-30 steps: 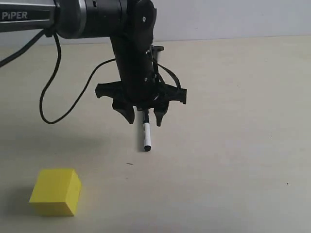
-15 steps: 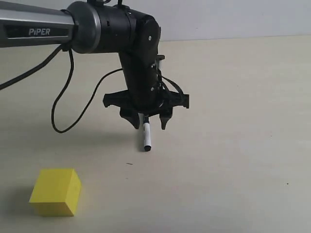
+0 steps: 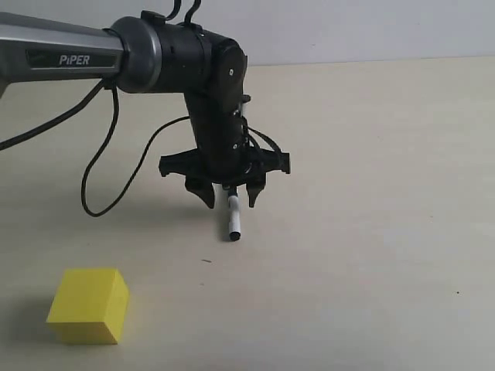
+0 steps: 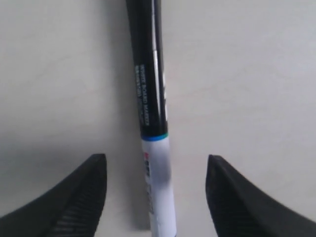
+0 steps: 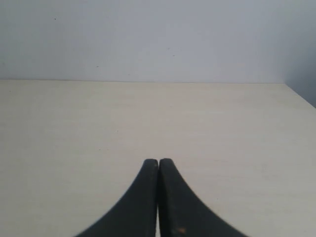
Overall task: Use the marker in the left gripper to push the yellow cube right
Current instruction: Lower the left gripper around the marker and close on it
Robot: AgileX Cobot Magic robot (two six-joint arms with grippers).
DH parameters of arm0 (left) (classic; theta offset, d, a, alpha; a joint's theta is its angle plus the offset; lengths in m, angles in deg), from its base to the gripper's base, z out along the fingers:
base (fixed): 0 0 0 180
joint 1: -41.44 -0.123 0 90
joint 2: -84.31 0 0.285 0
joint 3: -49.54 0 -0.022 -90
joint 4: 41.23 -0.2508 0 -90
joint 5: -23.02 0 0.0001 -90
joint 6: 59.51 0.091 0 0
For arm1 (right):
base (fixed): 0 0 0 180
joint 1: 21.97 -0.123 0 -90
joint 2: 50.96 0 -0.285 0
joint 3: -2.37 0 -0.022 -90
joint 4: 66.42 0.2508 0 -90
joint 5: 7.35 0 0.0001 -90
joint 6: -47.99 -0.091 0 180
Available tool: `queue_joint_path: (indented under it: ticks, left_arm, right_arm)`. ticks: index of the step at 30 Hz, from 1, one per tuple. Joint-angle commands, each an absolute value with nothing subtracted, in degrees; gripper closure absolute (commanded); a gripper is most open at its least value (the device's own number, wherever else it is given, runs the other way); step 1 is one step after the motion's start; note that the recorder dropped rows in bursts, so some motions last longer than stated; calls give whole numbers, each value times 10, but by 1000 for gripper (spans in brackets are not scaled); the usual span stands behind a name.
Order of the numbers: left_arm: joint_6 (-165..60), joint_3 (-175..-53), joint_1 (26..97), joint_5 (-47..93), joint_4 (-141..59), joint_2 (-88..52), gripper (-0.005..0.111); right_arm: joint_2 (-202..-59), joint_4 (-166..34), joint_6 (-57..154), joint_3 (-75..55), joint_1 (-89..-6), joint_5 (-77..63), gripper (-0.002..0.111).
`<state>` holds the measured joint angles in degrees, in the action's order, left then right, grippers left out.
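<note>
- Currently the left gripper (image 3: 230, 195) points down over the table (image 3: 371, 232), its two black fingers (image 4: 79, 197) spread wide apart and clamped on nothing.
- The marker (image 3: 233, 220) sits in the gap between those fingers; in the left wrist view pale table shows on both sides of it, so neither finger touches it.
- It appears to lie flat on the table. Its white barrel and small black end tip stick out from under the gripper toward the near edge of the exterior view, and its long black cap runs back beneath the wrist.
- Above the fingers the black wrist rises to a grey tube (image 3: 54, 58) marked "PiPER", which reaches in from the left of the exterior view, with a black cable (image 3: 93, 178) hanging in a loop beneath it.
- The yellow cube (image 3: 89, 304) rests on the table at the lower left of the exterior view, well apart from both the marker and the left gripper.
- The right gripper (image 5: 158, 165) shows only in its own wrist view. Its two dark fingers are pressed together with nothing between them, above bare table and facing a pale wall (image 5: 148, 39).
</note>
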<state>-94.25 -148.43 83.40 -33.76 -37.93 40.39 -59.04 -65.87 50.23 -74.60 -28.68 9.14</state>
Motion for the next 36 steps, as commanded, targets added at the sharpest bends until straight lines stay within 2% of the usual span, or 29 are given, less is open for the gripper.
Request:
queue_joint_path:
  ticks: [1,36]
  left_arm:
    - [-947,-1487,833,-317,-385,402,49]
    - [-947,-1487,833,-320,-385,415,49]
  right_arm:
    - [-588,-658,503,-748,-283,88,108]
    - [-588,-658,503,-748,-283,88,108]
